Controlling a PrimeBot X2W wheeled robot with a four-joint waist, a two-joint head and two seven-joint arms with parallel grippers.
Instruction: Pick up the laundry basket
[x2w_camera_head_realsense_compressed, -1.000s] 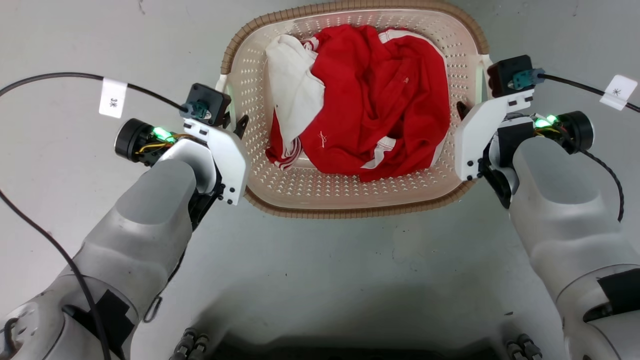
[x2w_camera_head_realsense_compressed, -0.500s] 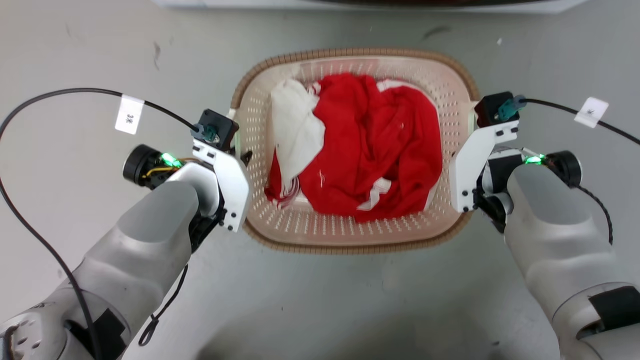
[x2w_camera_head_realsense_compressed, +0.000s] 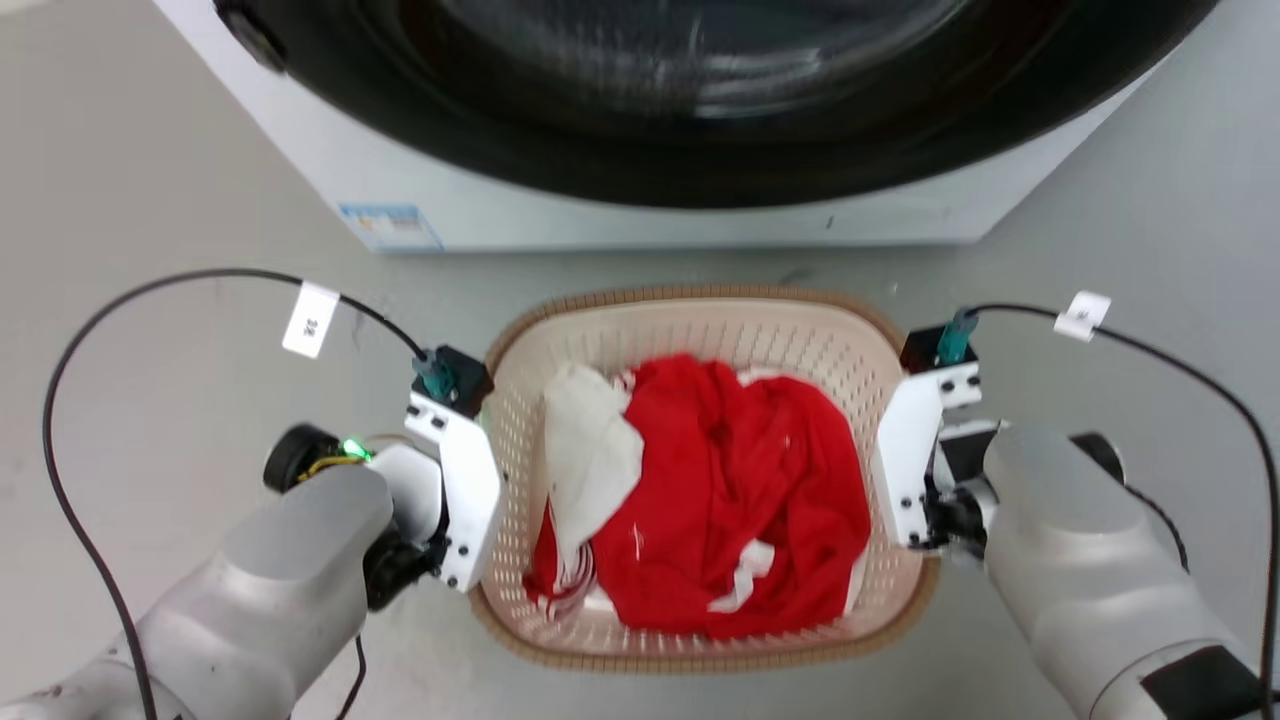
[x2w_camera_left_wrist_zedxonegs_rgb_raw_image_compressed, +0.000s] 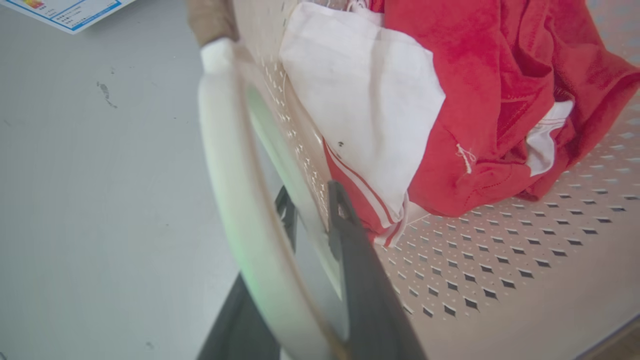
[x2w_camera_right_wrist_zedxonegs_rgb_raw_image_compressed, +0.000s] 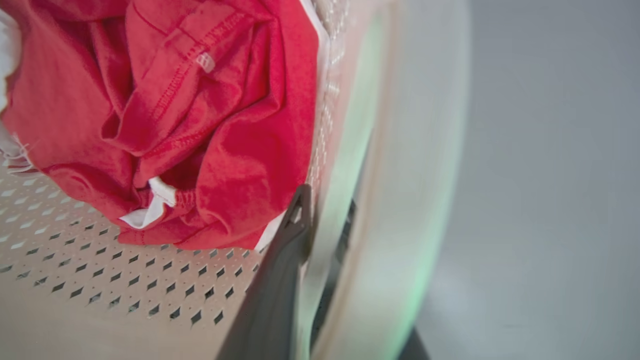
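Risk I see: both holds are thin pinches on the side walls of the cream perforated plastic laundry basket (x2w_camera_head_realsense_compressed: 700, 296) with brown woven-look rim, so uneven lifting could tilt it, slip a wall free, or knock the white washing machine (x2w_camera_head_realsense_compressed: 600, 225) just beyond. Left gripper (x2w_camera_left_wrist_zedxonegs_rgb_raw_image_compressed: 310, 205) is clamped on the left wall by the white side handle (x2w_camera_left_wrist_zedxonegs_rgb_raw_image_compressed: 225, 165), one finger inside, one outside; right gripper (x2w_camera_right_wrist_zedxonegs_rgb_raw_image_compressed: 325, 205) likewise on the right wall. Basket is between my arms on or over the grey floor (x2w_camera_head_realsense_compressed: 150, 200), can't tell which.
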